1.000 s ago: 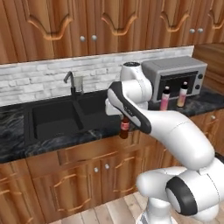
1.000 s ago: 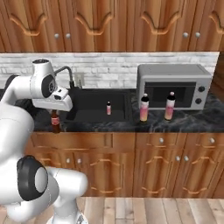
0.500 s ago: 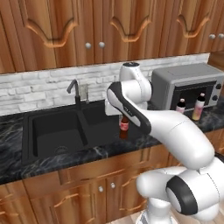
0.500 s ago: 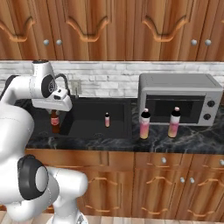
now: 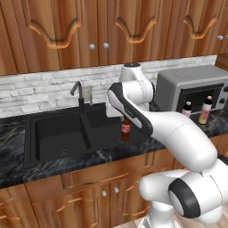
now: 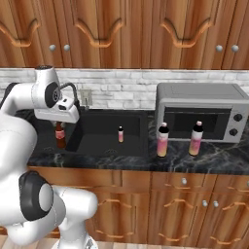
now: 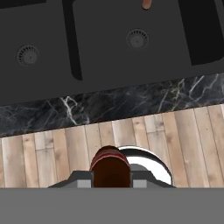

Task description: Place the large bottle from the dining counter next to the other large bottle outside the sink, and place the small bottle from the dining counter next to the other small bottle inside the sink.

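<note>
My gripper is shut on a small dark bottle with a red label, held upright near the front of the black sink. From the right base the held bottle hangs under the gripper. Looking down along the hand, its brown glass body sits between the fingers, with the counter's front edge and wood floor beneath. Another small bottle stands inside the sink, also seen from the hand. Two large pink bottles stand on the counter right of the sink.
A grey microwave stands behind the large bottles, with the faucet at the sink's back edge. The sink has two basins split by a divider. Wooden cabinets hang above and stand below the dark marble counter.
Both base views have shifted and the counter looks nearer, so the base has moved. The gripper stays shut on the small bottle; the counter bottles keep their places.
</note>
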